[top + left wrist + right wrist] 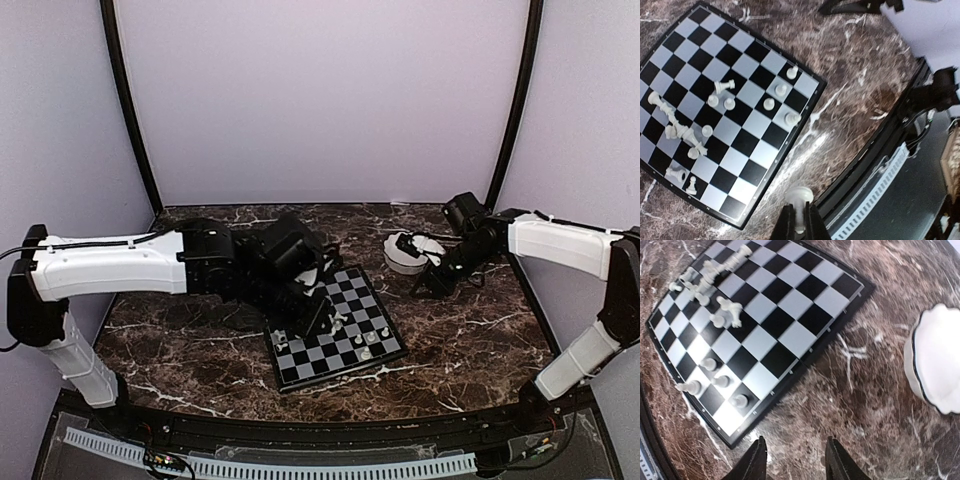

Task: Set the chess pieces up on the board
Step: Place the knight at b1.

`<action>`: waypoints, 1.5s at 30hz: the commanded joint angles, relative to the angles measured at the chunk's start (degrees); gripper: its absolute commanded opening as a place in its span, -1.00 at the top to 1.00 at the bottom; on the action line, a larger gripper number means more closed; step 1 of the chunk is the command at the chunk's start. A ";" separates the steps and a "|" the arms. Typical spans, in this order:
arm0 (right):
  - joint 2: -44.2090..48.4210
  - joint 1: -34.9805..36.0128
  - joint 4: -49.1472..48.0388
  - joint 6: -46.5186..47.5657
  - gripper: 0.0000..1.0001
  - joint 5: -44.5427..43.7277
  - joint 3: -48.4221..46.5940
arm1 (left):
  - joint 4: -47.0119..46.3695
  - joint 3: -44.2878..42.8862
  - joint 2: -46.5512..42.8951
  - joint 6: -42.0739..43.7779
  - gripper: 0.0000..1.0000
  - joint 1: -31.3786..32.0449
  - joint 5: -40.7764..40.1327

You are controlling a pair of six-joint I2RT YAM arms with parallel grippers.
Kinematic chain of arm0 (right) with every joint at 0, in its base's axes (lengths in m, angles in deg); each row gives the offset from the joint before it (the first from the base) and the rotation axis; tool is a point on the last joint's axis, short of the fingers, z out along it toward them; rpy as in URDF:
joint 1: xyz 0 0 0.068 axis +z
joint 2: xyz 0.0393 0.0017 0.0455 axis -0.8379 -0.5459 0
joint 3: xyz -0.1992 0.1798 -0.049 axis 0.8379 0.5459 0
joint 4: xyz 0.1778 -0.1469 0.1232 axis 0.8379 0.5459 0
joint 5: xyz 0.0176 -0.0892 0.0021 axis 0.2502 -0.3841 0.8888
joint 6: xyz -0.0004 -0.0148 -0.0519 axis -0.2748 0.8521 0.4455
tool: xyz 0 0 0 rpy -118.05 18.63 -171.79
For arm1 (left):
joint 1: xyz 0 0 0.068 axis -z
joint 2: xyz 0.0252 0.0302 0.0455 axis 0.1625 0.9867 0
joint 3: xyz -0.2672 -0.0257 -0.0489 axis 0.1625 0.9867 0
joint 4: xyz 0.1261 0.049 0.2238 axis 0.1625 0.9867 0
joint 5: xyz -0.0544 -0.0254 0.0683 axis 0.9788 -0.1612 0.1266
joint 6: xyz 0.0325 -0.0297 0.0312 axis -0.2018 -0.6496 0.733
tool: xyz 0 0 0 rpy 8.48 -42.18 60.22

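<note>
- Currently the step in hand looks like a carry: the left fingers (787, 226) are clamped on one chess piece (801, 199), held above the board (747, 65).
- Its long axis runs along the fingers, round head toward 12 o'clock.
- The next move probably calls for standing it base-down on a free square beside the upright pieces (769, 104).
- Meanwhile the right fingers (759, 462) stand apart, empty.

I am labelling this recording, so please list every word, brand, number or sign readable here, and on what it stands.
None can be read. The board shows only tiny pale marks on its rim, no letters or numbers; the chess pieces, the white bowl, the left arm and the right arm are plain.
</note>
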 commanded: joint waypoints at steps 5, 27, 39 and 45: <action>0.78 -2.33 -2.18 -2.35 0.18 -3.71 5.72 | 18.84 -8.85 13.14 4.68 1.00 6.71 -9.39; -2.30 -2.72 -1.02 -2.78 0.19 -0.32 3.01 | 16.09 -1.00 15.31 -19.21 1.00 7.33 -8.97; -2.71 -2.72 -0.33 -2.53 0.19 0.63 2.69 | 15.33 -0.20 16.26 -24.46 1.00 5.58 -10.74; -2.57 -2.79 -0.43 -2.42 0.19 1.01 3.24 | 16.69 -1.43 17.59 -24.75 1.00 4.26 -10.72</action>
